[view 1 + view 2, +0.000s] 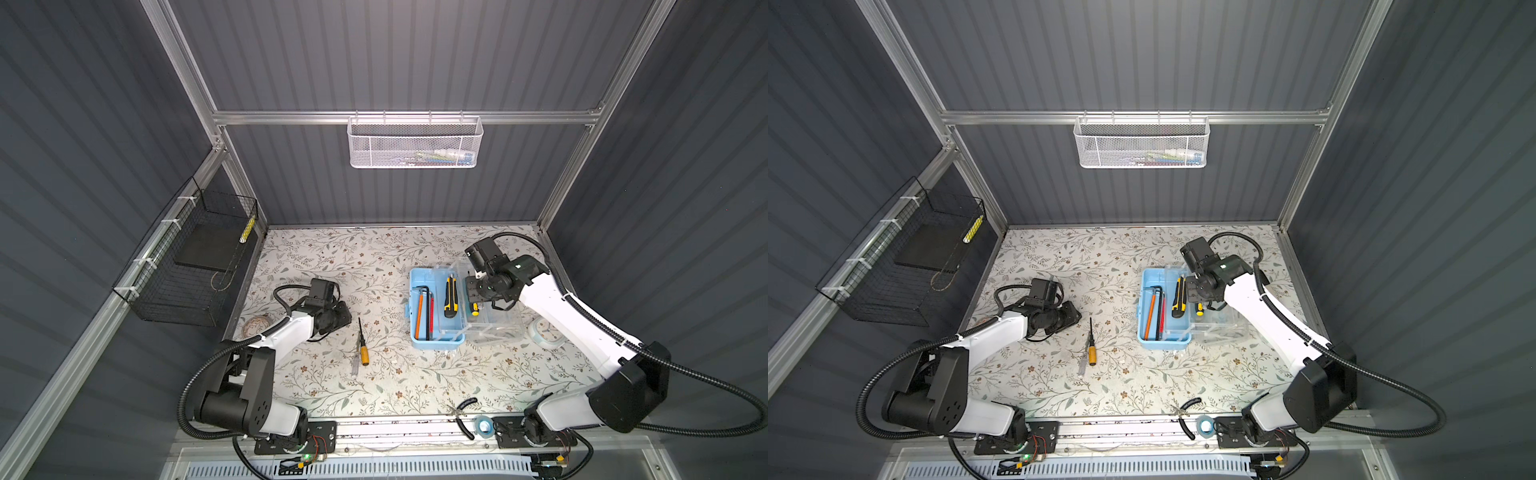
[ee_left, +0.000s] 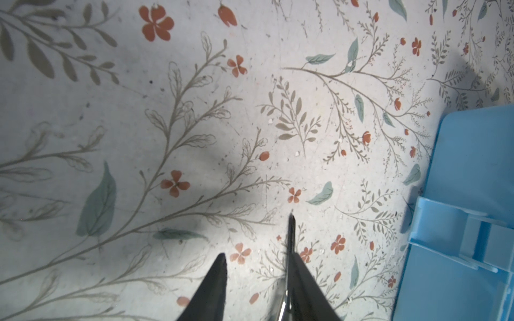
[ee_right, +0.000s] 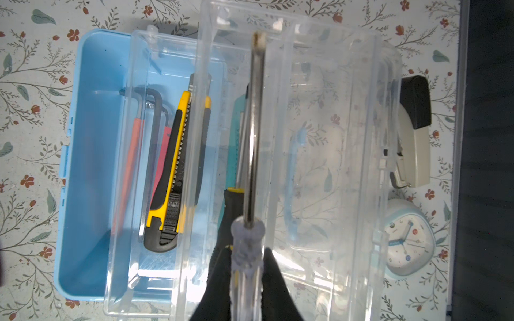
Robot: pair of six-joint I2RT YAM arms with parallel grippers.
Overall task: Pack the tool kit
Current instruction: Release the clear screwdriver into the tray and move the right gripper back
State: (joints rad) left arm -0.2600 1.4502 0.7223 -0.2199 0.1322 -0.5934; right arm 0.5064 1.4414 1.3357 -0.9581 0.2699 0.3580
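The right gripper (image 3: 247, 248) has its jaws clamped on a clear-handled screwdriver (image 3: 254, 125), held over the open tool kit (image 3: 83, 166), which sits right of centre on the bench (image 1: 324, 257). The step looks like placing: lower it into the tray, then release. The left gripper (image 2: 257, 258), jaws part open and empty, hovers by an orange-handled screwdriver (image 1: 364, 354), probably next.

Floral tabletop (image 1: 374, 266) lies bare between the orange-handled screwdriver (image 1: 363, 352) and the blue tool box (image 1: 413, 309); its opened clear lid (image 1: 498, 328), an alarm clock (image 1: 545, 332) and a stapler (image 3: 414, 155) crowd the right.
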